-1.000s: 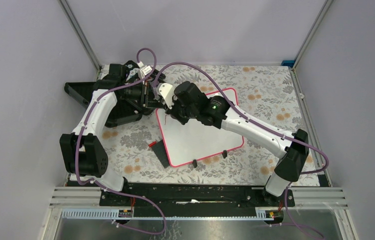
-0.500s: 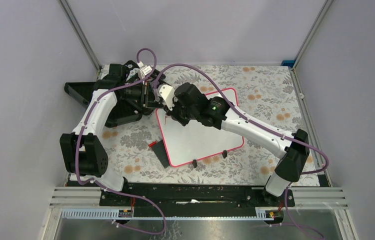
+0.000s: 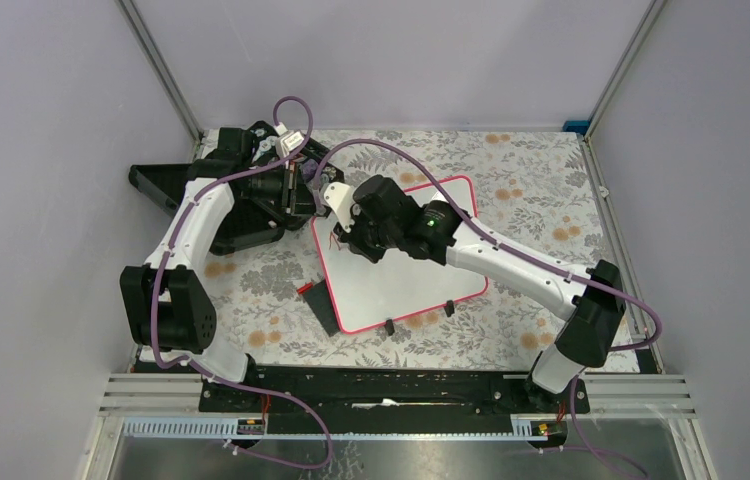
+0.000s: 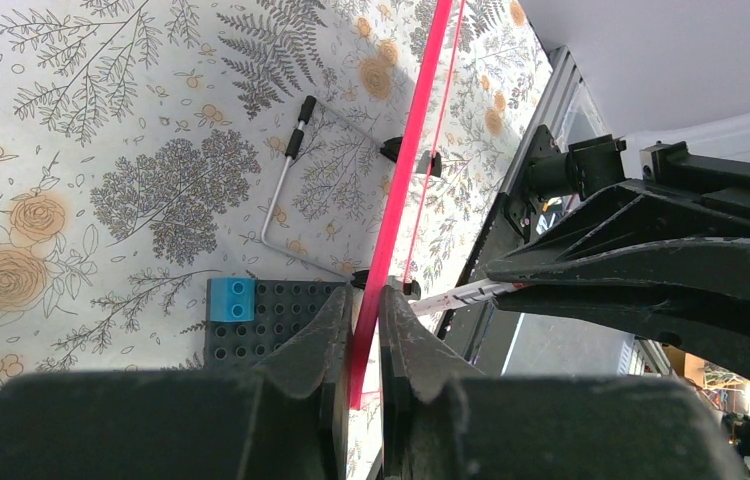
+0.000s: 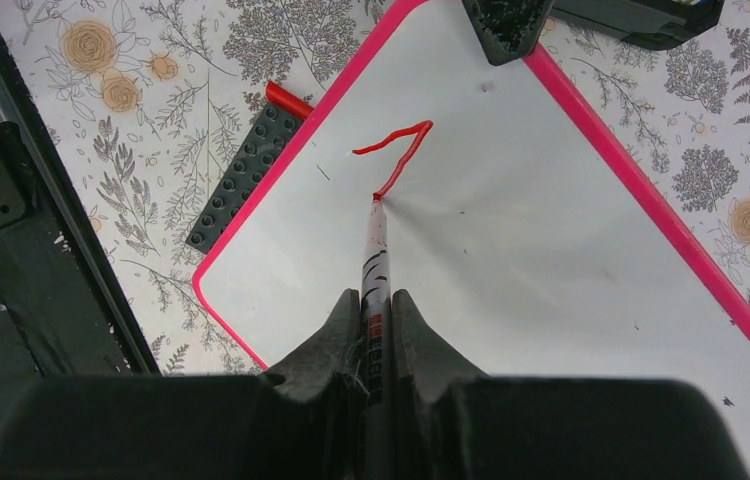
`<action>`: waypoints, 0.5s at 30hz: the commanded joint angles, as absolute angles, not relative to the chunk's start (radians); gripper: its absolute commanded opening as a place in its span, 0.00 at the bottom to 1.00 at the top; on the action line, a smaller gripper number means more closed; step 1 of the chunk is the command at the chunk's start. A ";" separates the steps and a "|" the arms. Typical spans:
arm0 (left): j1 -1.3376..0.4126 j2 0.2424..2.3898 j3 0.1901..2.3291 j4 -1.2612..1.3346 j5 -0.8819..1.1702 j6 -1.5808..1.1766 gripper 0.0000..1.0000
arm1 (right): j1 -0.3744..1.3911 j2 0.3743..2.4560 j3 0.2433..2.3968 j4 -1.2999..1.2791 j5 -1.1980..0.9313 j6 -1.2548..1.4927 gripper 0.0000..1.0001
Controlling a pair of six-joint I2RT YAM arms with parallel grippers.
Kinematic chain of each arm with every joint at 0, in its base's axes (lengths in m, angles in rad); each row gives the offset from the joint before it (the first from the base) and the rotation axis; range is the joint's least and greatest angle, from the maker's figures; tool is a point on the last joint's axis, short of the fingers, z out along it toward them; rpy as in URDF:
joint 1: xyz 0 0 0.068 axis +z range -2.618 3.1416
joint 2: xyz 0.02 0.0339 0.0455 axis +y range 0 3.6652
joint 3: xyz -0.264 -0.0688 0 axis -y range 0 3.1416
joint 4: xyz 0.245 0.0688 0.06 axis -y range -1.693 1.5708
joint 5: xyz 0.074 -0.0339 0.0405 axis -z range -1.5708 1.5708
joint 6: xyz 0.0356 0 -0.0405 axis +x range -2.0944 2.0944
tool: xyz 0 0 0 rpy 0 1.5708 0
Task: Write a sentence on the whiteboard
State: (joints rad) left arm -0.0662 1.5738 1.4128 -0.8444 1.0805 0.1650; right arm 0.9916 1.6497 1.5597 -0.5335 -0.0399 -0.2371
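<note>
Right gripper (image 5: 376,300) clamps a marker (image 5: 373,240) on the whiteboard (image 5: 511,250); left gripper (image 4: 363,300) pinches its frame (image 4: 403,180); floral tablecloth (image 3: 541,200), grey walls (image 3: 381,60).

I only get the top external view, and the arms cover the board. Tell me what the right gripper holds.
Observer: The right gripper is shut on a marker, its tip touching the whiteboard.
Operator: Report the ink.
Observer: One red stroke only, like a 7, ending at the marker tip.
Operator: Now the left gripper.
Observer: The left gripper is shut on the whiteboard's pink frame, pinching its edge.
</note>
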 commanded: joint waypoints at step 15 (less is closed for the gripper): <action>-0.064 1.560 1.411 -0.832 1.085 0.170 0.00 | 0.951 1.652 1.656 -0.526 0.049 -0.273 0.00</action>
State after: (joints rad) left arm -0.0662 1.5742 1.4128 -0.8444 1.0817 0.1650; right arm 0.9829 1.6508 1.5936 -0.5415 -0.0078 -0.2489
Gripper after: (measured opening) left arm 0.119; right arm 0.155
